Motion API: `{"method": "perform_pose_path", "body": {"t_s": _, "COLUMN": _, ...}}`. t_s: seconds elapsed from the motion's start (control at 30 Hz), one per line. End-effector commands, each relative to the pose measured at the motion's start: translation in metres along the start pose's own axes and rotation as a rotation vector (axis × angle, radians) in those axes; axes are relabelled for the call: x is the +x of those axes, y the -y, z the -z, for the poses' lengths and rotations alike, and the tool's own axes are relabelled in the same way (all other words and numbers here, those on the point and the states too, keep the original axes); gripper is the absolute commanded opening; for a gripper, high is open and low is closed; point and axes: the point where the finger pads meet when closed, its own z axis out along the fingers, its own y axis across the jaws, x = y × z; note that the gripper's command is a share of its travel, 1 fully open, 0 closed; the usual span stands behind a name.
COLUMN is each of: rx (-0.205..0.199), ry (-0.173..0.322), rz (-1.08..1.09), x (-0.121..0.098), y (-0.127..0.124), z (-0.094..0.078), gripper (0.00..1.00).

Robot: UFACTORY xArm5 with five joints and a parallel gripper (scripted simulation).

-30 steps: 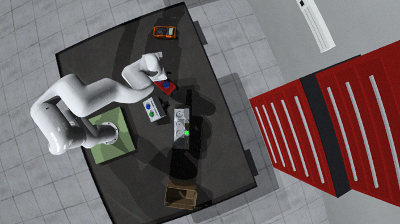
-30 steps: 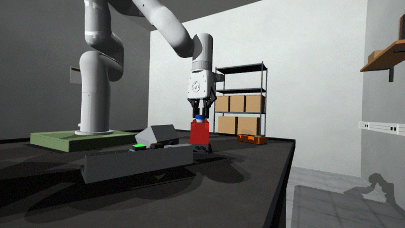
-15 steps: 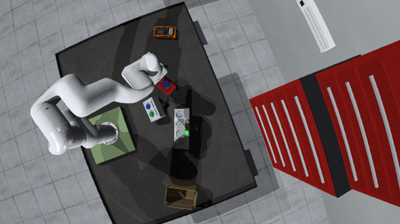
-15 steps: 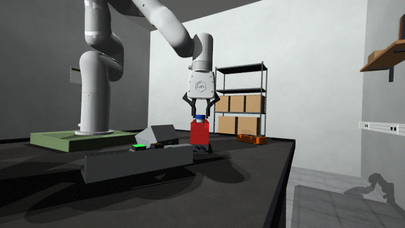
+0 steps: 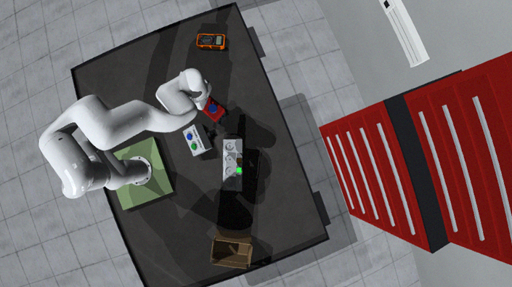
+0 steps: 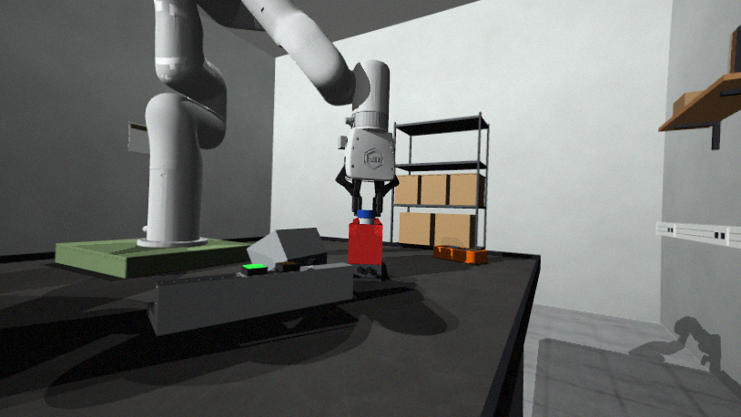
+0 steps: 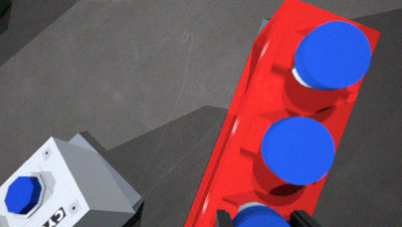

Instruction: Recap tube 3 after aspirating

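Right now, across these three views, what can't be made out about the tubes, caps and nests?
- Held blue cap: cut by the wrist view's bottom edge; fingers flank it, so thread seating is hidden.
- Tube numbers: red station is mostly under the arm in the top view.
- Cap nests: the tray is too small from the top; in the exterior view its wall hides them.

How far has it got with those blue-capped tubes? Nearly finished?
Looks well along. The green lamp on the tray is lit, so the waiting step seems over. Right now the gripper is clamped on a blue cap seated on its tube in the red rack, probably tightening it; two other caps sit on theirs. Left: let go, check that the other caps are tight and press the green key.
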Motion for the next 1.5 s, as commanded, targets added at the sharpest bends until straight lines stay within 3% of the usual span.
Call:
{"method": "perform_pose_path", "body": {"t_s": 0.0, "rx": 0.0, "ry": 0.008, "rz": 0.007, "x": -0.0005, "y": -0.001, "z": 0.0011, "gripper": 0.0}}
{"method": "perform_pose_path", "body": {"t_s": 0.37, "rx": 0.0, "ry": 0.008, "rz": 0.007, "x": -0.0005, "y": -0.001, "z": 0.0011, "gripper": 0.0}}
{"method": "perform_pose_path", "body": {"t_s": 0.9, "rx": -0.003, "ry": 0.008, "rz": -0.693, "x": -0.0005, "y": -0.001, "z": 0.0005, "gripper": 0.0}}
{"method": "perform_pose_path", "body": {"t_s": 1.13, "rx": -0.003, "ry": 0.008, "rz": -0.713, "x": -0.0005, "y": -0.001, "z": 0.0005, "gripper": 0.0}}
{"method": "perform_pose_path", "body": {"t_s": 1.17, "rx": -0.003, "ry": 0.008, "rz": -0.713, "x": -0.0005, "y": -0.001, "z": 0.0005, "gripper": 0.46}}
{"method": "perform_pose_path", "body": {"t_s": 1.47, "rx": -0.003, "ry": 0.008, "rz": -0.713, "x": -0.0005, "y": -0.001, "z": 0.0005, "gripper": 0.46}}
